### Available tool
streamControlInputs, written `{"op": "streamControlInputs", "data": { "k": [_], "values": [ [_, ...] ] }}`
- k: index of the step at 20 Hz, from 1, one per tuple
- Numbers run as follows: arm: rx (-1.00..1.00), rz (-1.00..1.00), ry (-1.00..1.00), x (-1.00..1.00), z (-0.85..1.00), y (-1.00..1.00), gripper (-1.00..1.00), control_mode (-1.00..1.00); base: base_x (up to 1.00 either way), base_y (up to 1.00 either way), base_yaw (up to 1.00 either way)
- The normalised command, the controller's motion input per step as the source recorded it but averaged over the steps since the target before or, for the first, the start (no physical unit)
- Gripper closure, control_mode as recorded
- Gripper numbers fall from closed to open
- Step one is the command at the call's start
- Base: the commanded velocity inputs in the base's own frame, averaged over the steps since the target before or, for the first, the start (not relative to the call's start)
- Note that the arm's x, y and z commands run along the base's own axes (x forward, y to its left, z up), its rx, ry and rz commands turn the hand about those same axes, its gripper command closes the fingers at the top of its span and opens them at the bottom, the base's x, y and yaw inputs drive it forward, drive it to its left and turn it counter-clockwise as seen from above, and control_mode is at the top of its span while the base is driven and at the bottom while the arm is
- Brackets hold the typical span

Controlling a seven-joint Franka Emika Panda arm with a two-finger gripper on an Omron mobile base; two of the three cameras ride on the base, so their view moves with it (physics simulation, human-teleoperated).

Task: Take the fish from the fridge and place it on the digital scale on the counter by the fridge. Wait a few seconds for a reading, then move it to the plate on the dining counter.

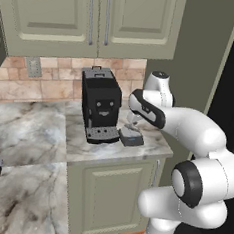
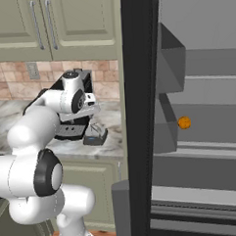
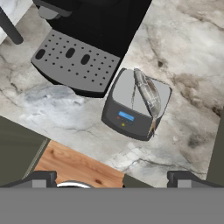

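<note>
The fish point(image 3: 147, 95) lies flat on top of the digital scale point(image 3: 127, 114), stretched along the side of the platform farthest from the coffee machine point(image 1: 100, 105), its tail reaching the scale's front corner. The scale sits on the marble counter point(image 1: 151, 147) just beside the coffee machine's perforated drip tray point(image 3: 74, 62), its blue display strip facing the counter's front edge. Above the scale hangs the gripper point(image 1: 133, 121), its jaws spread wide and holding nothing, clear of the fish; from the hand's own camera the two finger tips point(image 3: 41, 178) stand far apart on either side of the scale below. To the right of the scale rises the fridge point(image 2: 139, 114), its dark door swung open, and inside on a grey shelf rests a small orange fruit point(image 2: 184, 122). Green cabinets point(image 1: 92, 16) hang over the counter above the coffee machine, with a tan tiled wall point(image 1: 52, 80) behind it.
</note>
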Motion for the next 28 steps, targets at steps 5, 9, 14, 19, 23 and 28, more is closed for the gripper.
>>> {"op": "streamControlInputs", "data": {
  "k": [5, 9, 14, 19, 23, 28],
  "values": [
    [0.0, 0.0, 0.0, 0.0, 0.0, 0.0, -1.0, -1.0, 0.0, 0.0, 0.0],
    [0.0, 0.0, 0.0, 0.0, 0.0, 0.0, -1.0, -1.0, 0.0, 0.0, 0.0],
    [0.0, 0.0, 0.0, 0.0, 0.0, 0.0, -1.0, -1.0, 0.0, 0.0, 0.0],
    [0.0, 0.0, 0.0, 0.0, 0.0, 0.0, -1.0, -1.0, 0.0, 0.0, 0.0],
    [0.0, 0.0, 0.0, 0.0, 0.0, 0.0, -1.0, -1.0, 0.0, 0.0, 0.0],
    [0.0, 0.0, 0.0, 0.0, 0.0, 0.0, -1.0, -1.0, 0.0, 0.0, 0.0]
  ]
}}
